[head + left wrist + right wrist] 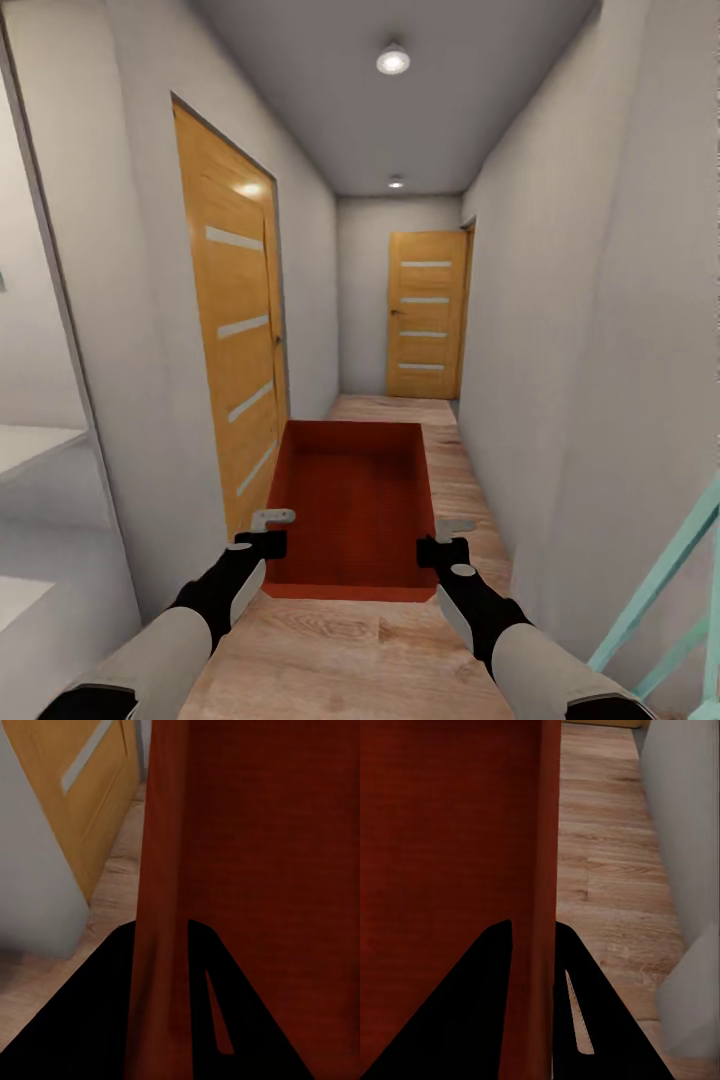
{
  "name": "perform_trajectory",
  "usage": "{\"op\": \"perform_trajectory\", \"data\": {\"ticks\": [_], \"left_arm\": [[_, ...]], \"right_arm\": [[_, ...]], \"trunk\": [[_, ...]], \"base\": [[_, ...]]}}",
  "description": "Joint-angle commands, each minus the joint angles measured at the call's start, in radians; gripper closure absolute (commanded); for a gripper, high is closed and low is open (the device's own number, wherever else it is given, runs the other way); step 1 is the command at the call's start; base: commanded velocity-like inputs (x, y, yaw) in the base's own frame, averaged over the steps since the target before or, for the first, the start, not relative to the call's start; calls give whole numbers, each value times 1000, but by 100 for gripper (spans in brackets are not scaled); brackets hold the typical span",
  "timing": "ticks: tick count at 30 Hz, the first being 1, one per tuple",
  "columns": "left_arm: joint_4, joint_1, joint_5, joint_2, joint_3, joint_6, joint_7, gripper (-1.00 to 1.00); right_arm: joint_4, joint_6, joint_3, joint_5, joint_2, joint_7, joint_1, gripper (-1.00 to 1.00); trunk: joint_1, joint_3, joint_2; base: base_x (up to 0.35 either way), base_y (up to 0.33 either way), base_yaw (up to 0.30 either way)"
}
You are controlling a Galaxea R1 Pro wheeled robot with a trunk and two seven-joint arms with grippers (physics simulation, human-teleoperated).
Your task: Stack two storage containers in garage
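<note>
Orange-red container carried down the hallway.
My left claw and right claw each pinch a side wall, long axis pointing ahead.

A narrow corridor runs straight ahead from the robot. One storage container sits in front of the robot at the middle of the corridor, held above the plank floor, its open top facing up and its long sides running away from the robot. The left gripper clamps the container's left wall near the near corner; the right gripper clamps the right wall near the near corner. A door stands in the left wall beside the container. A second door closes the far end. A railing lies at near right.
</note>
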Motion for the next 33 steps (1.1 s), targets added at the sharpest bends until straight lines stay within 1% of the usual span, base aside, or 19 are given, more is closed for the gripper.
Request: {"op": "perform_trajectory", "data": {"ticks": [1, 15, 20, 33], "left_arm": [[-11, -1, -16, 2, 20, -20, 69, 100], [-11, -1, -16, 2, 20, -20, 69, 100], [-11, -1, -16, 2, 20, -20, 69, 100], [-11, -1, -16, 2, 20, -20, 70, 100]], "right_arm": [[4, -2, -9, -4, -30, -94, -1, 100], [5, -2, -9, -4, -30, -94, -1, 100], [5, -2, -9, -4, -30, -94, -1, 100], [5, -5, -9, -4, -30, -94, -1, 100]], "trunk": [[1, -1, -1], [1, -1, -1], [1, -1, -1], [1, -1, -1]], "base": [[301, 220, -288], [302, 199, -279], [317, 94, -60], [322, 5, -2]]}}
